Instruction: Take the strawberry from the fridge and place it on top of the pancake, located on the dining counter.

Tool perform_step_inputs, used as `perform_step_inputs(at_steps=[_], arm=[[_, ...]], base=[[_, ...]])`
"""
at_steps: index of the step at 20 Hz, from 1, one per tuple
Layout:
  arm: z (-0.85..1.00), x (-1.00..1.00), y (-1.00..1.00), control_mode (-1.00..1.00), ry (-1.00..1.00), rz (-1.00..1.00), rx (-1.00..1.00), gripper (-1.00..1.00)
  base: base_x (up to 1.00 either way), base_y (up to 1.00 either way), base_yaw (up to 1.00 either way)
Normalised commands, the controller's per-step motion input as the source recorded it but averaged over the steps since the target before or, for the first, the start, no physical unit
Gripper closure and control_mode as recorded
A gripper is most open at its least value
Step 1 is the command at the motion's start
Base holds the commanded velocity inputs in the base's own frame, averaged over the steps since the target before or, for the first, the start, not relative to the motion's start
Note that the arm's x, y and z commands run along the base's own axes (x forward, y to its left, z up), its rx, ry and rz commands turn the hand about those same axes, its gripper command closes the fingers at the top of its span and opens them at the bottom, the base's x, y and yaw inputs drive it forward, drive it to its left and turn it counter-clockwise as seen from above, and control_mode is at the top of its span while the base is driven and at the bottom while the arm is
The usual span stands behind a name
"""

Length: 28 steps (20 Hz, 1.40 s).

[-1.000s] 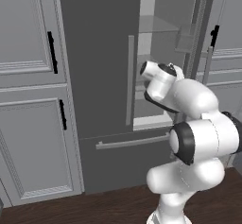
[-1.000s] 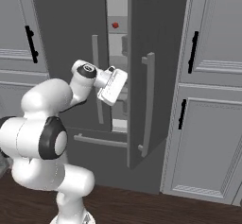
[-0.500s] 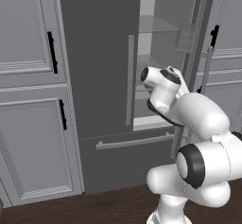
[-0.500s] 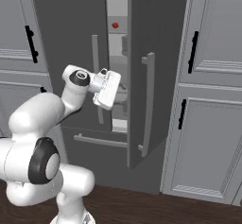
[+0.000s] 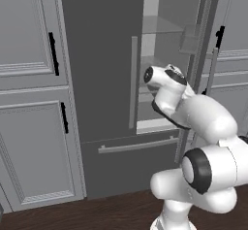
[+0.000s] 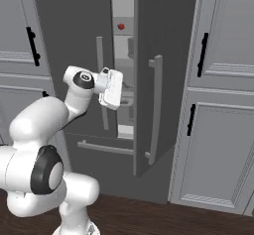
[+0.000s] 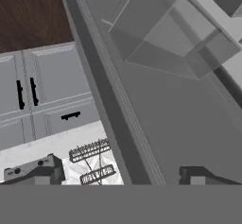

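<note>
The fridge (image 6: 163, 55) stands with its right door ajar, pale interior exposed. The strawberry (image 6: 120, 26) sits on an upper shelf inside, visible through the gap. The gripper (image 7: 118, 176) is raised before the opening, below the fruit, jaws spread wide and holding nothing. Light grey cabinets (image 5: 29, 103) flank the fridge.

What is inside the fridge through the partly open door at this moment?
In the right base view, the fridge shows a pale interior with the strawberry on an upper shelf. The hand and the door hide the lower shelves, so anything there cannot be told.
</note>
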Motion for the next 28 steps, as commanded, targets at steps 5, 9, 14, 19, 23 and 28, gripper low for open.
perform_step_inputs(at_steps=[5,9,14,19,23,28], arm=[[-0.03,0.44,-0.03,-1.0,0.09,0.04,0.0,-1.0],[-0.14,0.08,-0.34,-1.0,0.11,0.0,-0.02,-1.0],[-0.06,0.0,-0.46,-1.0,0.07,0.0,-0.02,-1.0],[0.0,-0.09,-0.53,-1.0,0.01,0.0,-0.03,-1.0],[0.0,-0.13,-0.64,-1.0,0.0,0.0,-0.03,-1.0],[0.0,-0.11,-0.79,-1.0,0.0,0.0,0.0,-1.0]], base=[[0.0,0.0,0.0],[0.0,0.0,0.0],[0.0,0.0,0.0],[0.0,0.0,0.0],[0.0,0.0,0.0],[0.0,0.0,0.0]])
